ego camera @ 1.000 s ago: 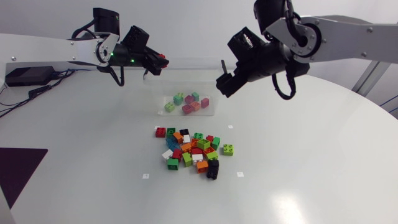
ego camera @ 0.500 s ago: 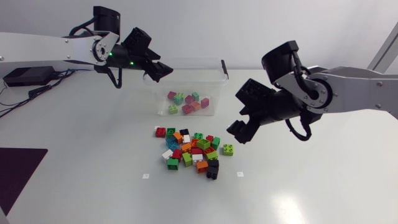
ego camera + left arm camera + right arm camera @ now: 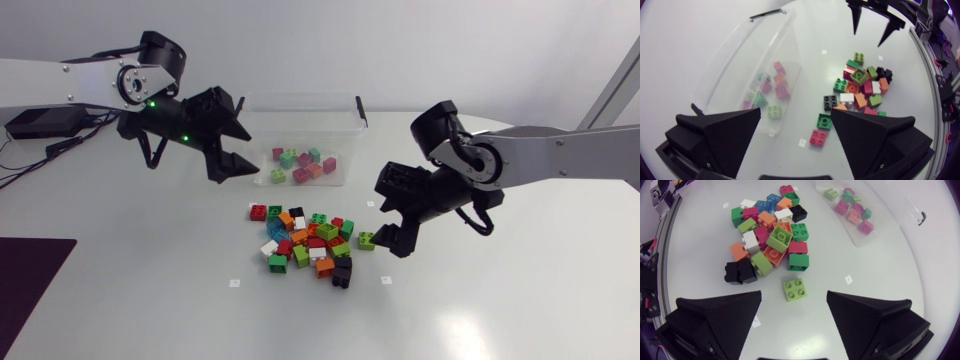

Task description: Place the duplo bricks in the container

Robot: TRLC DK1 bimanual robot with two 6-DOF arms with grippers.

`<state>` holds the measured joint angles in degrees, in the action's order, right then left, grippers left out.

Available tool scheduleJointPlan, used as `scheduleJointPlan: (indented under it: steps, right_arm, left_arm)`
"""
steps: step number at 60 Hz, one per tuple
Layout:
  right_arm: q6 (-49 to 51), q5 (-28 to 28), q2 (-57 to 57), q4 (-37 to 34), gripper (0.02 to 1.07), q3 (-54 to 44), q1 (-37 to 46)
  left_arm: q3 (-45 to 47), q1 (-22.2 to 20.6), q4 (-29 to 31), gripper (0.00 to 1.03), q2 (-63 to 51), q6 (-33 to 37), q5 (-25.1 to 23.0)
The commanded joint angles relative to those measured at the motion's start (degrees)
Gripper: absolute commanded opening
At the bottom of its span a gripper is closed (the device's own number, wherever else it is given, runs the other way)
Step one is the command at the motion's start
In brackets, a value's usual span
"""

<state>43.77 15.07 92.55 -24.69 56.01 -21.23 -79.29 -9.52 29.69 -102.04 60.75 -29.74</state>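
Left arm (image 3: 70,75) cut off at the head view's side edge, base not seen; right arm (image 3: 570,160) likewise at the opposite edge; lower layers of the pile (image 3: 305,245) covered by upper ones, no full count obtainable; bricks (image 3: 300,165) inside the container (image 3: 300,102) overlapped and too small to be counted; container wall nearest the left arm partly masked by the left hand (image 3: 243,150); in the left wrist view, that hand's fingers (image 3: 720,135) are cut off at the frame edge, one end of the container is hidden behind a finger, and of the right hand (image 3: 869,40) only the fingers and part of the gripper body are seen beyond the pile; in the right wrist view, own fingers cut off likewise, container only partly in frame.
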Motion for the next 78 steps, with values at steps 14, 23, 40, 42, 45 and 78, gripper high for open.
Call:
scheduleJointPlan:
  steps: [14, 23, 40, 42, 45, 78]
  right_arm:
    - [7.65, 1.01, 7.73, -3.17, 0.96, 5.08, 0.23]
    - [9.67, 1.1, 10.63, -5.37, 0.96, 7.89, 0.49]
    - [11.43, 1.45, 13.79, -6.78, 0.96, 10.17, 0.84]
    - [11.6, 1.45, 14.15, -6.87, 0.96, 10.44, 0.93]
    - [11.87, 1.45, 14.94, -6.87, 0.95, 10.7, 0.93]
    - [12.31, 3.12, 19.51, -7.13, 0.61, 12.11, 0.84]
  left_arm:
    - [2.56, 0.73, 9.24, 0.98, -1.41, 16.68, -0.32]
    - [0.18, 0.91, 12.67, 0.98, -5.01, 19.58, 0.29]
    - [-0.96, 0.73, 14.16, 0.98, -7.82, 22.22, 1.17]
    - [-1.31, 0.64, 14.16, 0.98, -8.18, 22.22, 1.17]
    - [-1.57, 0.55, 14.16, 0.97, -8.79, 22.22, 1.26]
    - [-4.83, -0.41, 14.25, 0.96, -15.56, 23.01, 3.46]
